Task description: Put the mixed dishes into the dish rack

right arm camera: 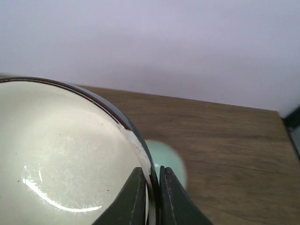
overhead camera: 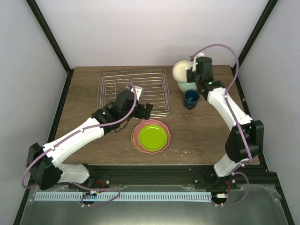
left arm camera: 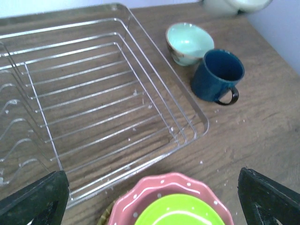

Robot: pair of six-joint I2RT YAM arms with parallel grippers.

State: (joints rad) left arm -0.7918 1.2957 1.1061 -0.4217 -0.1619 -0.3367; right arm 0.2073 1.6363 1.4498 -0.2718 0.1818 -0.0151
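Right gripper (right arm camera: 152, 177) - fingers pressed together on the rim of the cream bowl (right arm camera: 61, 154), one inside, one outside. The bowl hangs tilted at the far right of the table (overhead camera: 201, 136), just above the pale mint bowl (left arm camera: 188, 42) and to the right of the dish rack (overhead camera: 133, 92).

Left gripper (overhead camera: 147, 110) - spread wide, holding nothing, hovering between the rack's near edge and the plates.

The lime-green plate (overhead camera: 152, 136) lies on the pink scalloped plate (left arm camera: 140, 192), just in front of the rack. The dark blue mug (left arm camera: 218, 75) stands beside the mint bowl.

Rack holds no dishes. By my reckoning nothing is loaded yet: the first bowl is in hand, with five pieces left.
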